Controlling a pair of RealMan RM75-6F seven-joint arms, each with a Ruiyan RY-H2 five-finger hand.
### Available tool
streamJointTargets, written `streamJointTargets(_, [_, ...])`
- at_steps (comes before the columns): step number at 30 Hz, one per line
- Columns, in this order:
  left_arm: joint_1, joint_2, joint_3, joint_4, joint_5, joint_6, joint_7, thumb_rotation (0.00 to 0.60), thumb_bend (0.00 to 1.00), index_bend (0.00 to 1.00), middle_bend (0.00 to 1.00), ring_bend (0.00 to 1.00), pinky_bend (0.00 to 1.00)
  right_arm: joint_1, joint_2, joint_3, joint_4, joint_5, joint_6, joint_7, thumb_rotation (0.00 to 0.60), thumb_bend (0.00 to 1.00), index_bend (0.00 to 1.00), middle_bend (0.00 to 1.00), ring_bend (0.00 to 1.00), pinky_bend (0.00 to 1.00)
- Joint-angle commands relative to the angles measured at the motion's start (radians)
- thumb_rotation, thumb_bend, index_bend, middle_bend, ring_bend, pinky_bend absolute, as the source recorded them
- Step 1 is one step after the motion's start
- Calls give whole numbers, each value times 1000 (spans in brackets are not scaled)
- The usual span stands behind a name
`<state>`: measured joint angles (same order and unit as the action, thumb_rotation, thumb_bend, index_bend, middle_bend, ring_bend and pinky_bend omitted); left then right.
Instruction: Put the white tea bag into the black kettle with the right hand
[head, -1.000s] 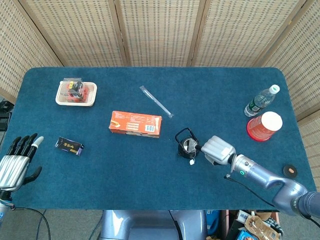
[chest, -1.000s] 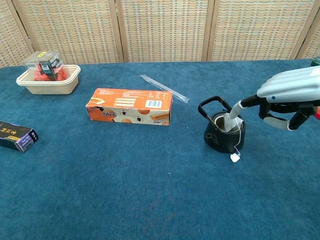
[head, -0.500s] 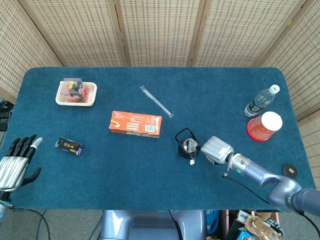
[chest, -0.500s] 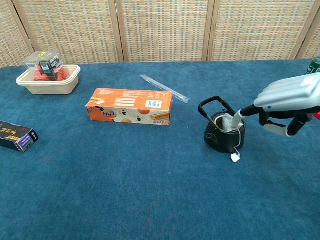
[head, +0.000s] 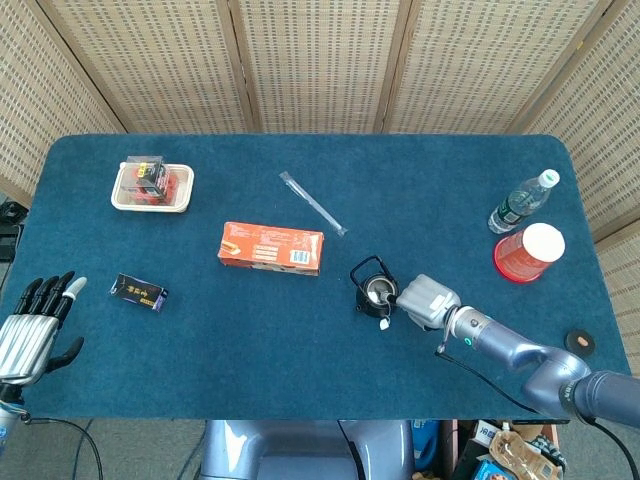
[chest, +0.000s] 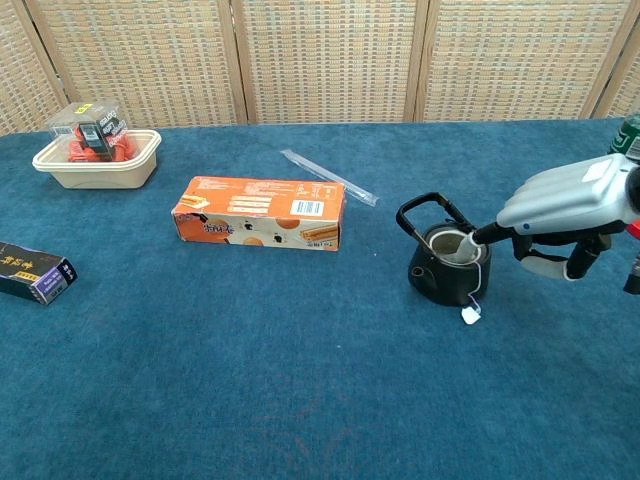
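The black kettle (head: 374, 290) (chest: 443, 268) stands open-topped at the middle right of the blue table, its handle tipped back to the left. The white tea bag (chest: 456, 246) lies mostly inside the kettle's mouth. Its string runs over the rim to a small white tag (chest: 469, 315) (head: 384, 324) on the cloth. My right hand (head: 426, 300) (chest: 560, 200) reaches in from the right, and one extended fingertip pushes the bag down into the kettle. My left hand (head: 32, 330) rests open at the table's front left edge, holding nothing.
An orange carton (head: 271, 248) lies left of the kettle, with a clear wrapped straw (head: 312, 203) behind it. A tray of snacks (head: 152, 186) and a small black box (head: 138, 292) sit at the left. A water bottle (head: 522, 202), a red lidded cup (head: 529, 252) and a brown disc (head: 580, 342) stand at the right.
My right hand has dropped and moved toward the kettle, pushing the tea bag from above the rim down into the mouth. The left hand has barely moved.
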<state>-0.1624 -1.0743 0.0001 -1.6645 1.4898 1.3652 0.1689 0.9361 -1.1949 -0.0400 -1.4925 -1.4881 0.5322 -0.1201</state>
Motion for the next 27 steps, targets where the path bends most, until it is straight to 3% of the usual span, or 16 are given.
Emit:
streamJointTargets(1, [1,-1,0,3,0,0,-3,600,372,23,0,0,0,2,-2,6,-7,21,-4,-23,600,836,144,826,873,942])
streamJointTargets(14, [6,-4,-5,21,-2,13,-26,600,372,23,0,0,0,-50,104,50,-113,63,126,-29,600,835,141,813,873,942])
streamJointTargets(16, [18,-3,-15,20,-20,35,-27,600,372,23,0,0,0,-119,137,72,-144,76,261,-1,600,835,141,796,872,942])
streamJointTargets(20, [29,-7,-19,19,-28,54,-23,600,372,23,0,0,0,-212,133,83,-145,81,420,21,600,826,137,726,824,942])
streamJointTargets(27, [46,-22,-30,23,-41,86,-25,600,371,23,0,0,0,-362,83,108,-122,116,666,-1,600,576,97,572,709,937])
